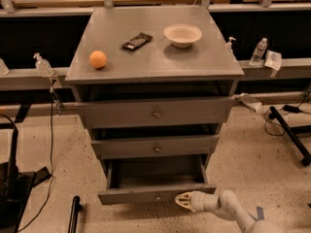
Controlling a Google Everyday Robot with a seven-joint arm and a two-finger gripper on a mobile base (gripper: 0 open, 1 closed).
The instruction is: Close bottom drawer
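Observation:
The bottom drawer (146, 194) is the lowest of three grey drawers in the cabinet. It stands pulled out, its dark inside showing, with a small knob at the centre of its front. My gripper (183, 201) is low at the right part of that front, its pale fingertips at or touching the front's lower edge. The white arm runs off to the bottom right.
The cabinet top (160, 57) holds an orange (98, 59), a dark snack bar (136, 41) and a white bowl (182, 35). The two upper drawers (155, 113) stick out slightly. A black stand (12, 183) is at left, cables and a black bar (291, 135) at right.

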